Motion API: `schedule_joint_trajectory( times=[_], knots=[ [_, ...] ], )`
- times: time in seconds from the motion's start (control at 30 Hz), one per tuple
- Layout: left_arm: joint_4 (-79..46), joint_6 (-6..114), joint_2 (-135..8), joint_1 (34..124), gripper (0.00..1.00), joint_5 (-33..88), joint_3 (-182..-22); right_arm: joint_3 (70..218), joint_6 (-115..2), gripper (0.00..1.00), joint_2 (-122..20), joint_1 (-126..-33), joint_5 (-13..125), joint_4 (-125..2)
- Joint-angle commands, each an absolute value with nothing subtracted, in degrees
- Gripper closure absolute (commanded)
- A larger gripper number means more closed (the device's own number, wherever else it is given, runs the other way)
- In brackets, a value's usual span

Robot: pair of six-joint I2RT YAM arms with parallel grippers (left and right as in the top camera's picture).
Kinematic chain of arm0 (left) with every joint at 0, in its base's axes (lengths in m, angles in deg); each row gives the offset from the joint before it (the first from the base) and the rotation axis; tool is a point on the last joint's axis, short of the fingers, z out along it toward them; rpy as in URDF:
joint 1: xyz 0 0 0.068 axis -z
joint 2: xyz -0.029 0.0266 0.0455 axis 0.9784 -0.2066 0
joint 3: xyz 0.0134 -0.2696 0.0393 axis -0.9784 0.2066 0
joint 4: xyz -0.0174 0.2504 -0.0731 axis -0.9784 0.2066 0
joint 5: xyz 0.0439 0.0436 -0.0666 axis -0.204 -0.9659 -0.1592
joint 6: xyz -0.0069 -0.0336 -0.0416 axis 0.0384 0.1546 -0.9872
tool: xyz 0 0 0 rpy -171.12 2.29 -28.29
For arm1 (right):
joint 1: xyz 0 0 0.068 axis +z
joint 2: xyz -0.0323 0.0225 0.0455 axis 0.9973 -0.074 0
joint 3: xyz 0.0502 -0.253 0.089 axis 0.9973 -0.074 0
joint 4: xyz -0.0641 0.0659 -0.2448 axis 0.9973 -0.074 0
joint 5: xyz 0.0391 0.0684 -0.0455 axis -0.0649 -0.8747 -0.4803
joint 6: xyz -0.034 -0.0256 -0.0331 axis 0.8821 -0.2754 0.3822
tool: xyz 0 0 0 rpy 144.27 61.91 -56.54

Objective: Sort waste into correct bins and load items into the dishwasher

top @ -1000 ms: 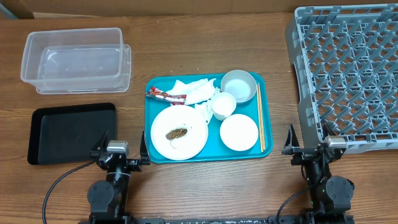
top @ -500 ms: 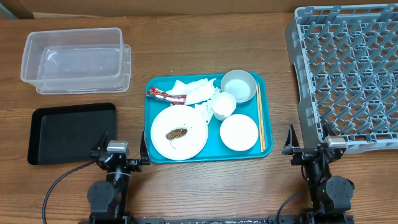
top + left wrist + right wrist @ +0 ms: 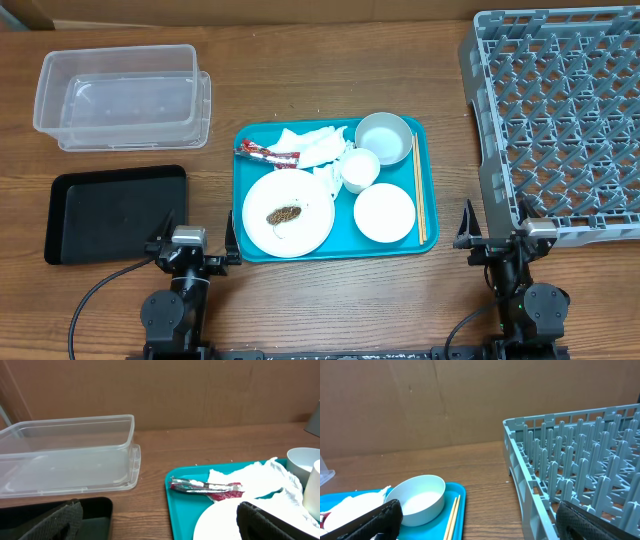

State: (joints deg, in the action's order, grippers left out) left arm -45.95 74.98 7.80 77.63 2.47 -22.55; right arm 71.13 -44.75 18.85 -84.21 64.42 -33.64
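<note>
On the teal tray [image 3: 246,160] lie crumpled white napkins [image 3: 313,146], a red-and-white wrapper [image 3: 268,154], a big white plate [image 3: 288,213] with brown scraps [image 3: 285,215], a smaller white plate [image 3: 384,213], a white cup [image 3: 360,169], a white bowl [image 3: 383,137] and wooden chopsticks [image 3: 418,189]. The clear tub [image 3: 122,97] and black tray [image 3: 112,211] are at the left. The grey dish rack [image 3: 560,120] is at the right. My left gripper [image 3: 190,245] is open at the front, between black tray and teal tray. My right gripper [image 3: 497,240] is open by the rack's front corner.
A cardboard wall [image 3: 165,390] backs the table. Bare wood [image 3: 330,80] lies behind the teal tray, and between it and the rack [image 3: 580,465]. In the right wrist view the bowl [image 3: 420,500] and chopsticks [image 3: 451,519] sit low left.
</note>
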Motion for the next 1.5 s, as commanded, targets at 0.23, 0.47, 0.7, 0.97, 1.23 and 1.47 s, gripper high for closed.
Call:
schedule_joint_trajectory(
  times=[0.23,0.47,0.7,0.97,1.23,1.47],
  knots=[
    [-49.6,77.9,8.3,77.7,0.0,-0.4,-22.3,70.5,-44.5,0.0,19.5,-84.2,64.5,-33.3],
    [-51.2,47.4,8.3,77.8,0.0,37.4,-22.3,70.5,-44.5,0.0,19.5,-84.2,64.5,-33.3],
    [-60.2,31.9,8.3,77.8,0.0,54.5,-22.3,70.5,-44.5,0.0,19.5,-84.2,64.5,-33.3],
    [-64.2,38.8,7.2,77.6,0.0,47.9,-29.0,70.5,-44.5,0.0,19.5,-84.2,64.5,-33.3],
    [-23.4,63.0,-10.5,77.6,0.0,30.9,-57.1,70.5,-44.5,0.0,19.5,-84.2,64.5,-33.3],
    [-0.7,67.0,-32.8,77.7,0.0,35.3,-80.6,70.5,-44.5,0.0,19.5,-84.2,64.5,-33.3]
  ],
)
